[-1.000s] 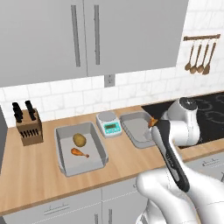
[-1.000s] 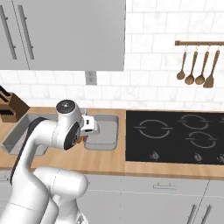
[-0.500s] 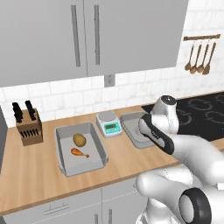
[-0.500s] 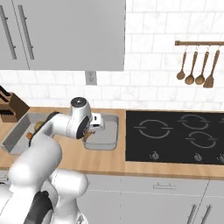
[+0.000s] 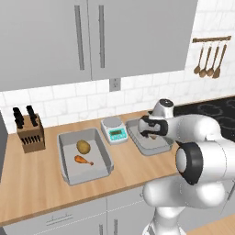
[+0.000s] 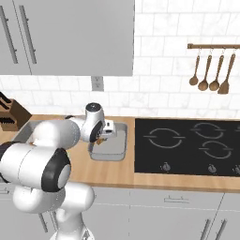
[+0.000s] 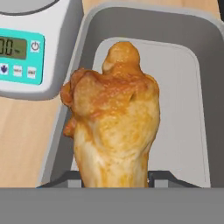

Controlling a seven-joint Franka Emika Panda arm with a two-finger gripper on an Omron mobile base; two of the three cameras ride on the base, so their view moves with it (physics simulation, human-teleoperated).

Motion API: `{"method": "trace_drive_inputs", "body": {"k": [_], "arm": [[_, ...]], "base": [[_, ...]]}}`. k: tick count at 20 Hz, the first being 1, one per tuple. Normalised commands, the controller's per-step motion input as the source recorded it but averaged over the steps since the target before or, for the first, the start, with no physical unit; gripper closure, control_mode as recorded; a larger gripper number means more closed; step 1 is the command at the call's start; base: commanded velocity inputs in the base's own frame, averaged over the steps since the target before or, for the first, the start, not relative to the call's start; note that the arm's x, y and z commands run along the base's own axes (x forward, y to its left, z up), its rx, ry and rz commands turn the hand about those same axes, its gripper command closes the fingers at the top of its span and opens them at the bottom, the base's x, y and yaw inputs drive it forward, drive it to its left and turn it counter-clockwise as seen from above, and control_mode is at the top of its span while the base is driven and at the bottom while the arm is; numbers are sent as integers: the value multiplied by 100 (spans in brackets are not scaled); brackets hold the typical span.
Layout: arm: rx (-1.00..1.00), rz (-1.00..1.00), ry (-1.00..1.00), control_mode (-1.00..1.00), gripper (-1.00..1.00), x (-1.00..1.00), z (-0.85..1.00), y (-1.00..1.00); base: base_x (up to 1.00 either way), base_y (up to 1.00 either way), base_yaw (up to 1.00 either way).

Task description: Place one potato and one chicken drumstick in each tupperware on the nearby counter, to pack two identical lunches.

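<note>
Gripper [image 7: 114,177] clamping chicken drumstick [image 7: 113,118] over rt tupperware [image 7: 192,65], digital scale [image 7: 26,48] display reads "00"

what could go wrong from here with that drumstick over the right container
1. The tool grips the chicken drumstick by one end, so it may swing or slip on release.
2. It hangs near the tupperware's wall beside the digital scale; a skewed drop could land on the rim.
3. This container shows no potato yet, unlike the left tupperware.
</note>
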Motion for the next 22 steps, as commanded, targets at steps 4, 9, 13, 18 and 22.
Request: {"method": "trace_drive_inputs", "body": {"k": [4,9,13,18,22], "arm": [[0,0,0,-100,100,34,-51,0],[0,0,3,-100,100,31,-21,0],[0,0,2,-100,100,51,-33,0],[0,0,1,-100,-100,34,-10,-2],[1,0,1,-100,-100,1,16,0]], "base": [[0,0,0],[0,0,0],[0,0,0],[0,0,0],[0,0,0]]}}
